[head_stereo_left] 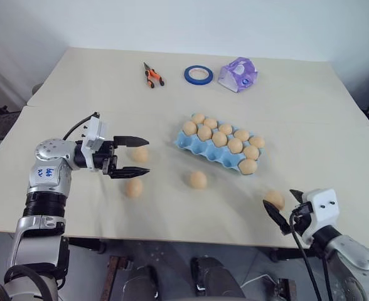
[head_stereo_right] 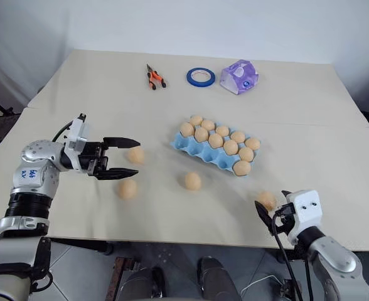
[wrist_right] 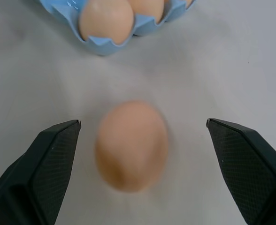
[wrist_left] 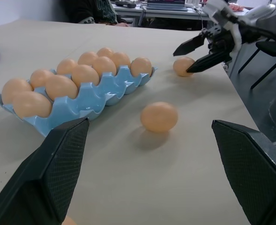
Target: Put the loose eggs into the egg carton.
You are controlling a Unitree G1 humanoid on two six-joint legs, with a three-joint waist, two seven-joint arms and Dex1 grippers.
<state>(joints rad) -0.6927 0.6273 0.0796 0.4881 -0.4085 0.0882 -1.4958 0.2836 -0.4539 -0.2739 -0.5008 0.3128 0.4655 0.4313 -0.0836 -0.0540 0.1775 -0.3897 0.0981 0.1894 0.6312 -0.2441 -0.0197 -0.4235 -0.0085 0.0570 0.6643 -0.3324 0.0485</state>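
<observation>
Four loose eggs lay on the table point(head_stereo_left: 78, 81): egg nr. the right gripper point(head_stereo_left: 274, 199) by the near edge, mid egg point(head_stereo_left: 198, 180) just short of the egg carton point(head_stereo_left: 191, 143), two eggs at the left gripper, one point(head_stereo_left: 140, 154) under its fingers, one point(head_stereo_left: 133, 187) nearer the near edge. Carton sat mid-table, mostly full, w/ empty cups along its near side.

Eggs prob. light, smooth, brittle, apt to roll; best pinched gently across the narrow middle.

Left gripper point(head_stereo_left: 134, 155) was held level, pointing toward the carton, jaws wide open, empty. Right gripper point(wrist_right: 142, 140) sat low at the near right corner, tilted slightly down, jaws wide open, egg between them, not gripped.
</observation>
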